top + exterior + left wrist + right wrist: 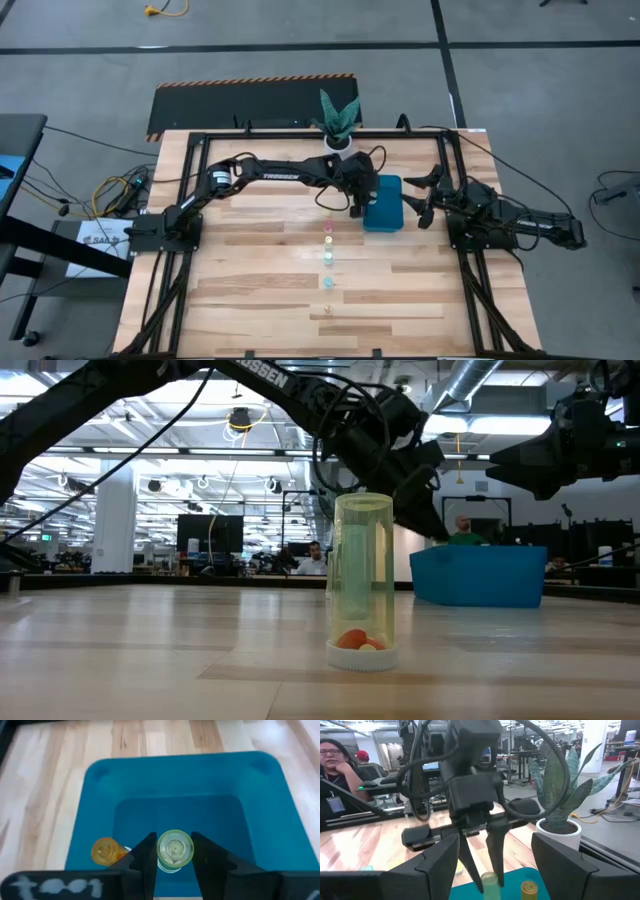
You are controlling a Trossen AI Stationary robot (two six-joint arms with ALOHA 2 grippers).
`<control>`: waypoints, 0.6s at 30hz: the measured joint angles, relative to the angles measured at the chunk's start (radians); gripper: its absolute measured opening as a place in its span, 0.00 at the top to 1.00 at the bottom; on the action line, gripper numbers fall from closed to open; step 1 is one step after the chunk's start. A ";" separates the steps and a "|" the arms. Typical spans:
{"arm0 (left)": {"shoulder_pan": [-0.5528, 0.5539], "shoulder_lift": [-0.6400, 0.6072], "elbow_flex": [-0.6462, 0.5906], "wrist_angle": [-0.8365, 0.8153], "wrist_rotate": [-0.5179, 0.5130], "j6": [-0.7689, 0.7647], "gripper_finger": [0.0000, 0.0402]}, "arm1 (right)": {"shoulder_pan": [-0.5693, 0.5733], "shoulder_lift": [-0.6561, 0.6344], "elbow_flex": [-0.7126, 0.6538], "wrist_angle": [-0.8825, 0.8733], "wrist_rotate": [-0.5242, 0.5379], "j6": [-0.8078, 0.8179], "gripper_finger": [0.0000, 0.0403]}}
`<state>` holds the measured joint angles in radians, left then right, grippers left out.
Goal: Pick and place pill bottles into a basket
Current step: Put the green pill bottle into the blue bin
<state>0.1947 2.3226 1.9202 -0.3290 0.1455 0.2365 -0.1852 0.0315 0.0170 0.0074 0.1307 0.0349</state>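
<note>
The teal-blue basket (385, 203) stands at the table's far middle. My left gripper (175, 851) points down into it and is shut on a pale yellow-green pill bottle (174, 848). An orange bottle (106, 851) stands upright on the basket floor beside it. Several small bottles stand in a row on the table: pink (329, 227), yellow (329, 241), green (328, 257), teal (328, 282) and pale (328, 310). The low view shows one close up (363, 585), standing on its white cap. My right gripper (420, 198) is open and empty, just right of the basket. My left gripper pinches the pale bottle's round wall (159, 851) between its two fingers, at the bottle's upper end (489, 880). The fingers come from above, pointing down. The bottle stands upright inside the basket. I cannot tell whether its lower end touches the basket floor.
A white pot with a green plant (339, 128) stands just behind the basket at the table's far edge. A black frame runs around the table (200, 140). People sit in the room beyond the table (335, 755). Bare wood lies left and right of the bottle row.
</note>
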 joint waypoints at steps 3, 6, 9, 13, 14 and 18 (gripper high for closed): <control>-0.001 0.017 -0.002 -0.006 0.000 -0.009 0.76 | 0.000 0.000 0.000 0.000 0.000 0.000 0.39; -0.001 0.034 -0.001 0.007 0.000 -0.011 0.76 | 0.000 0.000 0.000 0.000 0.000 0.000 0.39; -0.001 0.038 -0.001 0.002 -0.004 -0.014 0.75 | 0.000 0.000 0.000 0.000 0.000 0.000 0.39; -0.001 0.038 -0.001 0.009 -0.019 -0.013 0.75 | 0.000 0.000 0.000 0.000 0.000 0.000 0.39; -0.001 0.038 -0.001 0.009 -0.019 -0.014 0.75 | 0.000 0.000 0.000 0.000 0.000 0.000 0.39; -0.001 0.038 -0.001 -0.003 -0.014 -0.014 0.75 | 0.000 0.000 0.000 0.000 0.000 0.000 0.39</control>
<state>0.1932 2.3604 1.9190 -0.3316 0.1319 0.2226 -0.1856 0.0317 0.0170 0.0074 0.1309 0.0349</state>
